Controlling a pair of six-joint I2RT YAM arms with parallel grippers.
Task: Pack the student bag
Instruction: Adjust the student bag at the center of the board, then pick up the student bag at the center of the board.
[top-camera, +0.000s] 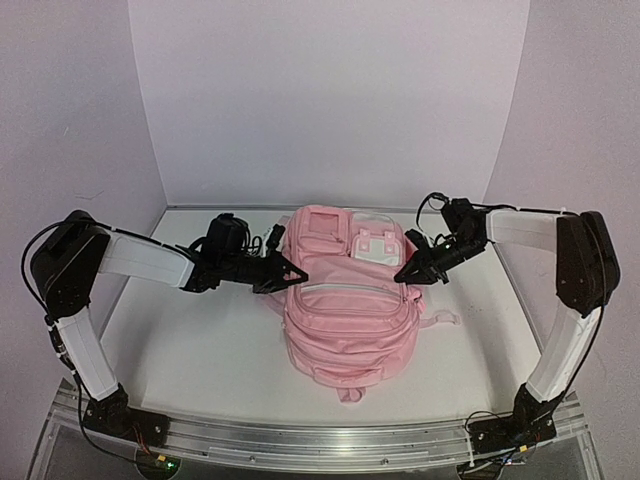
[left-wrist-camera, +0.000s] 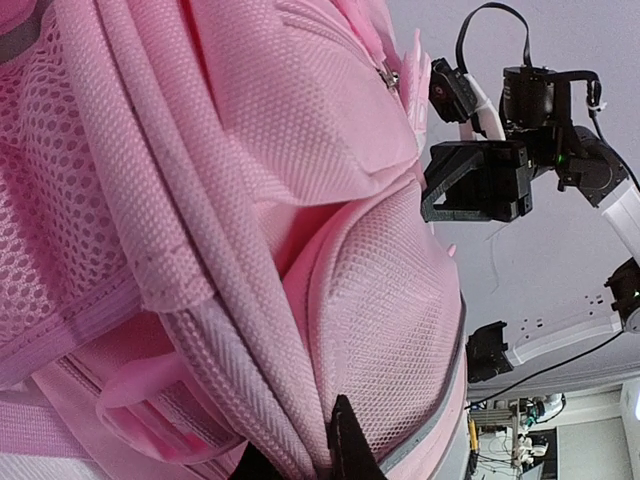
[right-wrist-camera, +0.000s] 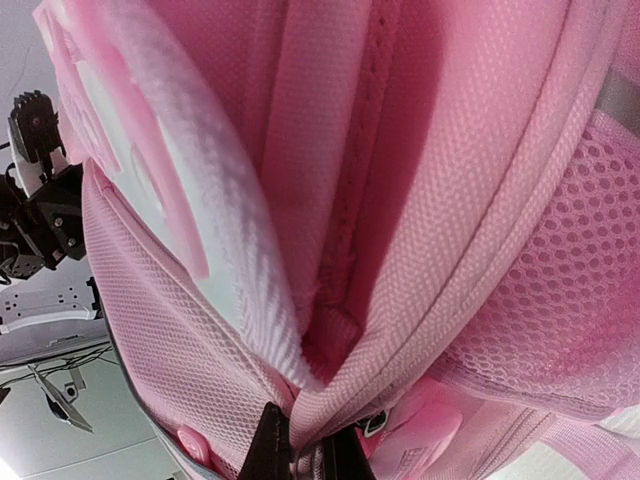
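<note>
The student bag (top-camera: 345, 320), a big soft pink backpack with paler panels, lies flat in the middle of the table. My left gripper (top-camera: 290, 272) is at the bag's left edge and my right gripper (top-camera: 408, 275) at its right edge, both level with the pale zip below the upper pockets. In the left wrist view the bag (left-wrist-camera: 300, 200) fills the frame, and the left gripper (left-wrist-camera: 305, 460) is shut on a fold of its woven edge. The right wrist view shows the right gripper (right-wrist-camera: 308, 455) shut on a pinched seam of the bag (right-wrist-camera: 420, 200).
White walls close in the table (top-camera: 200, 350) at the back and both sides. An aluminium rail (top-camera: 320, 440) runs along the near edge by the arm bases. A loose pink strap (top-camera: 440, 320) sticks out at the bag's right. The right arm's gripper (left-wrist-camera: 480, 180) shows beyond the bag.
</note>
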